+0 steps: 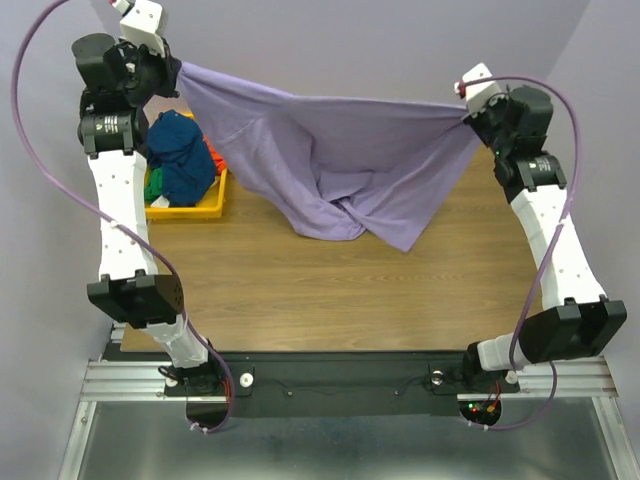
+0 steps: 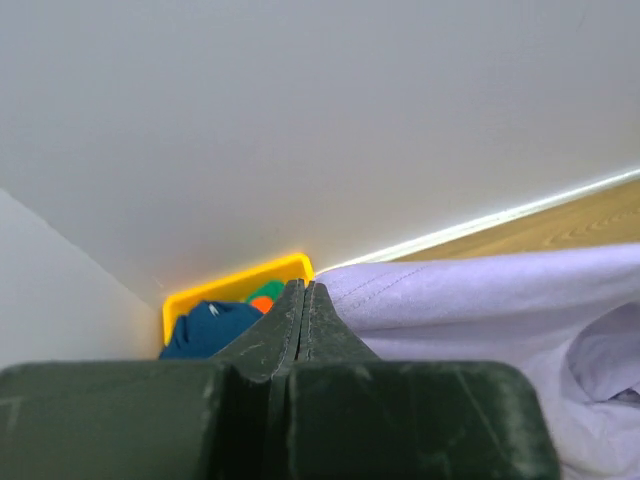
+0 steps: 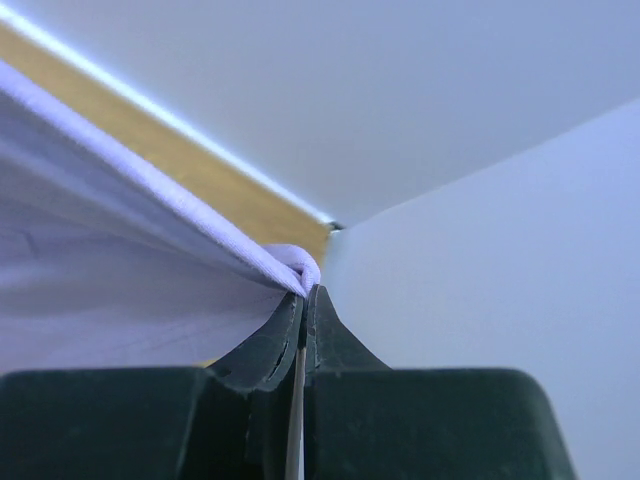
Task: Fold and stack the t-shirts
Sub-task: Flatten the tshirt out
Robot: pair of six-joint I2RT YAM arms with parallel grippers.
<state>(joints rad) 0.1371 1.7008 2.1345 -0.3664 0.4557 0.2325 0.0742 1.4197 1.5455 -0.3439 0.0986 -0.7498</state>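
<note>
The lavender-purple t-shirt (image 1: 340,160) hangs stretched in the air between my two grippers, its lower part drooping onto the table near the back. My left gripper (image 1: 176,72) is shut on its left upper corner; in the left wrist view the cloth (image 2: 480,290) runs off to the right of the closed fingertips (image 2: 303,288). My right gripper (image 1: 466,112) is shut on the right upper corner; the hem (image 3: 150,190) bunches at the closed tips (image 3: 306,292). A navy blue shirt (image 1: 182,155) lies piled in the bin over orange-red and green cloth (image 1: 155,187).
A yellow plastic bin (image 1: 195,208) stands at the back left of the wooden table (image 1: 300,290), also in the left wrist view (image 2: 230,285). Grey walls close in behind and at both sides. The arm bases sit at the near edge.
</note>
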